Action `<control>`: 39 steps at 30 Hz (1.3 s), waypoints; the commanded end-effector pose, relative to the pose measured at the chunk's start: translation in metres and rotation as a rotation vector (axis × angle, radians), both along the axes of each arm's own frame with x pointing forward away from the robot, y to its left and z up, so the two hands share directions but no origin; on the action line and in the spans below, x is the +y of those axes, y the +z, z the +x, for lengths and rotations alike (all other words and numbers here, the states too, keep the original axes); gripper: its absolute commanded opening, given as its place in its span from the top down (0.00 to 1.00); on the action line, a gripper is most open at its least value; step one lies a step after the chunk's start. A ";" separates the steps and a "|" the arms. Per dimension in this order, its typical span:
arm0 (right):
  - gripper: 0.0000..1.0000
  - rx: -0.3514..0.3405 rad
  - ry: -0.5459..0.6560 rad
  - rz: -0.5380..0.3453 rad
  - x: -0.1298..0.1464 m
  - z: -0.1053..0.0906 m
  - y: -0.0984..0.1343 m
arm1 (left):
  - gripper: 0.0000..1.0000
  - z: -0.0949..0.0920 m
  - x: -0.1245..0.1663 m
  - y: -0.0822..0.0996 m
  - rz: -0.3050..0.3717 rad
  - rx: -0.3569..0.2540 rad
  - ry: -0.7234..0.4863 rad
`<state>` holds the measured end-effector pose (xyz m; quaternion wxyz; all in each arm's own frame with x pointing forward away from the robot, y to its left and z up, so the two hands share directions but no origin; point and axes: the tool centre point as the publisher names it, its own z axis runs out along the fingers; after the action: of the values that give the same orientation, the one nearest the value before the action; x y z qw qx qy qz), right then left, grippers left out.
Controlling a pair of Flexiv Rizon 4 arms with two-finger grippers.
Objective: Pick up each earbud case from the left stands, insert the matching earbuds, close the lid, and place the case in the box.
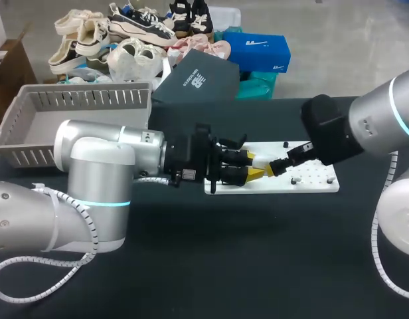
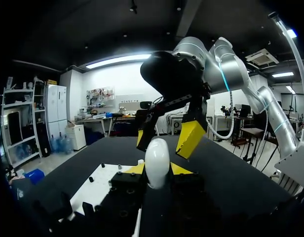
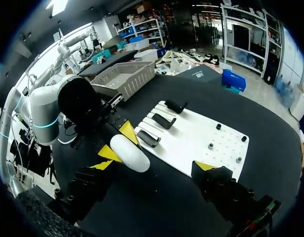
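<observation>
Step in hand: pick-up done, lid/earbud stage not yet started, going by how things lie.

Left tool (image 2: 158,169) is clamped on the white earbud case (image 2: 157,160), one yellow tip on each side. It holds the case in the air over the near edge of the white board (image 1: 311,181), clear of the black stands (image 3: 164,121) on the board. The case looks like a smooth egg with no lid gap visible, so the lid is probably shut.

Right tool (image 3: 153,165) is spread wide and empty. Its tips straddle the case from above without touching it. In the head view both tools meet over the middle of the board and the case is mostly hidden between them.

Small dark pieces (image 3: 209,146) sit at the end of the board away from the stands. They are round pegs set in the board, not earbuds.

Grey basket (image 1: 32,126) sits on the tabletop well apart from the board, on the left arm's side; likely the drop-off.

Next move calls for the right tool to narrow on the case's upper half and flip the lid, or take the case for a regrasp, while the left tool keeps a firm hold. The smooth rounded shell could slip or twist if pinched off-centre.
</observation>
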<state>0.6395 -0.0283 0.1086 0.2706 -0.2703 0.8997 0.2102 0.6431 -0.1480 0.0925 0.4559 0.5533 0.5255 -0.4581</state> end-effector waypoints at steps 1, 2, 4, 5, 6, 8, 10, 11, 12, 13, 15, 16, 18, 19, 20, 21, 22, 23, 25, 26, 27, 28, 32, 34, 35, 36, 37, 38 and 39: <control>0.00 -0.012 -0.026 -0.023 0.001 0.000 -0.001 | 1.00 0.001 0.000 -0.001 -0.003 -0.001 -0.001; 0.00 -0.012 -0.027 -0.024 0.001 0.001 -0.001 | 1.00 0.001 0.000 -0.001 -0.003 -0.001 -0.001; 0.00 -0.012 -0.029 -0.026 0.001 0.002 -0.002 | 1.00 0.001 0.000 -0.001 -0.003 -0.001 -0.001; 0.00 -0.012 -0.031 -0.028 0.001 0.003 -0.002 | 1.00 0.001 0.000 -0.001 -0.003 -0.001 -0.001; 0.00 -0.012 -0.032 -0.029 0.001 0.003 -0.003 | 1.00 0.001 0.000 -0.001 -0.003 -0.001 -0.001; 0.00 -0.011 -0.034 -0.031 0.001 0.004 -0.004 | 1.00 0.001 0.000 -0.001 -0.003 -0.001 -0.001; 0.00 -0.010 -0.036 -0.032 0.001 0.004 -0.004 | 1.00 0.001 0.000 -0.001 -0.003 -0.001 -0.001; 0.00 -0.010 -0.036 -0.033 0.001 0.004 -0.004 | 1.00 0.001 0.000 -0.001 -0.003 -0.001 -0.001; 0.00 -0.010 -0.037 -0.034 0.001 0.005 -0.004 | 1.00 0.001 0.000 -0.001 -0.003 -0.001 -0.001; 0.00 -0.010 -0.038 -0.034 0.001 0.005 -0.004 | 1.00 0.001 0.000 -0.001 -0.003 -0.001 -0.001; 0.00 -0.011 -0.039 -0.034 0.000 0.005 -0.004 | 1.00 0.001 0.000 -0.001 -0.003 -0.001 -0.001; 0.00 -0.011 -0.040 -0.034 0.000 0.006 -0.003 | 1.00 0.001 0.000 -0.001 -0.003 -0.001 -0.001; 0.00 -0.012 -0.042 -0.034 0.000 0.006 -0.003 | 1.00 0.001 0.000 -0.001 -0.003 -0.001 -0.001; 0.00 -0.012 -0.043 -0.034 0.000 0.006 -0.003 | 1.00 0.001 0.000 -0.001 -0.003 -0.001 -0.001; 0.00 -0.013 -0.043 -0.034 0.000 0.006 -0.003 | 1.00 0.001 0.000 -0.001 -0.003 -0.001 -0.001; 0.00 -0.013 -0.044 -0.034 -0.001 0.006 -0.003 | 1.00 0.001 0.000 -0.001 -0.003 -0.001 -0.001; 0.00 -0.014 -0.044 -0.034 -0.001 0.007 -0.002 | 1.00 0.001 0.000 -0.001 -0.003 -0.001 -0.001; 0.00 -0.016 -0.044 -0.034 -0.001 0.007 -0.002 | 1.00 0.001 0.000 -0.001 -0.003 -0.001 -0.001; 0.00 -0.019 -0.045 -0.034 -0.001 0.007 0.000 | 1.00 0.001 0.000 -0.001 -0.003 -0.001 -0.001; 0.00 -0.020 -0.045 -0.034 -0.002 0.007 0.001 | 1.00 0.001 0.000 -0.001 -0.003 -0.001 -0.001; 0.00 -0.022 -0.045 -0.033 -0.002 0.007 0.001 | 1.00 0.001 0.000 -0.001 -0.003 -0.001 -0.001; 0.00 -0.024 -0.045 -0.033 -0.002 0.007 0.002 | 1.00 0.001 0.000 -0.001 -0.003 -0.001 -0.001; 0.00 -0.027 -0.046 -0.033 -0.001 0.008 0.003 | 1.00 0.001 0.000 -0.001 -0.003 -0.001 -0.001; 0.00 -0.029 -0.045 -0.033 -0.001 0.009 0.004 | 1.00 0.001 0.000 -0.001 -0.003 -0.001 -0.001; 0.00 -0.030 -0.045 -0.034 -0.001 0.009 0.004 | 1.00 0.001 0.000 -0.001 -0.003 -0.001 -0.001; 0.00 -0.031 -0.045 -0.034 -0.001 0.010 0.005 | 1.00 0.001 0.000 -0.001 -0.003 -0.001 -0.001; 0.00 -0.033 -0.045 -0.034 -0.001 0.010 0.006 | 1.00 0.001 0.000 -0.001 -0.003 -0.001 -0.001; 0.00 -0.035 -0.045 -0.033 -0.001 0.011 0.006 | 1.00 0.001 0.000 -0.001 -0.003 -0.001 -0.001; 0.00 -0.036 -0.045 -0.033 -0.001 0.012 0.007 | 1.00 0.001 0.000 -0.001 -0.003 -0.001 -0.001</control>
<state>0.6527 -0.0310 0.1148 0.2806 -0.2647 0.9003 0.2015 0.6435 -0.1481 0.0924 0.4559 0.5532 0.5253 -0.4584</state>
